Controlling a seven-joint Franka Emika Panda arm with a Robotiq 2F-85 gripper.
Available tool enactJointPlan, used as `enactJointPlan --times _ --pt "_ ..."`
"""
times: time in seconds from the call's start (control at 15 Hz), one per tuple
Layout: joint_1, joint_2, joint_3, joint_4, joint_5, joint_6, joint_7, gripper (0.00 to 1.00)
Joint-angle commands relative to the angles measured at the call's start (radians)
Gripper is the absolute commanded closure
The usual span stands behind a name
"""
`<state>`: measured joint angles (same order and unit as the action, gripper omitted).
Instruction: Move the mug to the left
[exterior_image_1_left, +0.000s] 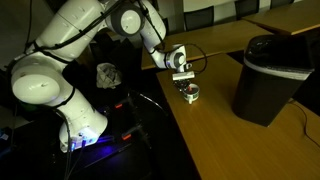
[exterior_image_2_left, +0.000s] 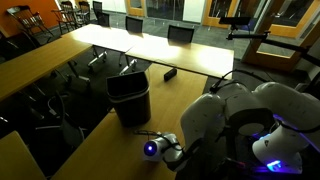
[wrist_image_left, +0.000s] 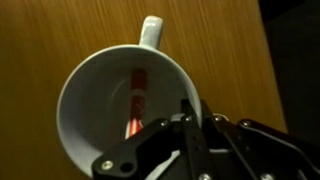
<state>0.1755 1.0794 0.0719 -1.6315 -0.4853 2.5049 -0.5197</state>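
The mug (wrist_image_left: 110, 95) fills the wrist view: pale whitish, round, with a reddish streak inside and its handle pointing up. It stands on the wooden table (exterior_image_1_left: 225, 140), small below the wrist in an exterior view (exterior_image_1_left: 188, 94). My gripper (wrist_image_left: 190, 112) comes down from above and pinches the mug's right rim, one finger inside and one outside. In both exterior views the gripper (exterior_image_1_left: 184, 82) (exterior_image_2_left: 160, 149) sits low over the table. The mug itself is hidden behind the arm in the exterior view from behind the robot.
A tall black bin (exterior_image_1_left: 268, 75) (exterior_image_2_left: 130, 98) stands on the table close beyond the mug. A dark cable loops from the arm's wrist above the table. More tables and chairs (exterior_image_2_left: 180, 33) fill the room behind. The table edge (exterior_image_1_left: 165, 115) lies near the robot base.
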Motion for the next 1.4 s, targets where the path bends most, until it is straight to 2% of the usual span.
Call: enactJointPlan --times 0.0,0.13,0.2,0.27,0.33,0.47,0.73,0.87,1.33 --pt "0.013 -0.025 0.004 -0.047 -0.039 0.029 -0.003 0.97" --pt "0.011 -0.036 0.015 -0.068 -0.04 0.025 -0.011 0.97" --pt "0.004 -0.048 0.025 -0.085 -0.036 0.024 -0.021 0.65" --pt "-0.004 -0.06 0.04 -0.1 -0.027 0.011 -0.032 0.64" --pt "-0.011 -0.079 0.052 -0.123 -0.023 0.0 -0.043 0.58" --pt "-0.028 -0.121 0.076 -0.17 -0.013 -0.004 -0.055 0.43" --pt "-0.032 -0.264 0.074 -0.281 -0.02 0.026 -0.009 0.13" --pt "-0.041 -0.342 0.081 -0.324 -0.01 0.001 -0.016 0.01" --pt "-0.057 -0.518 0.092 -0.449 0.02 -0.053 -0.032 0.0"
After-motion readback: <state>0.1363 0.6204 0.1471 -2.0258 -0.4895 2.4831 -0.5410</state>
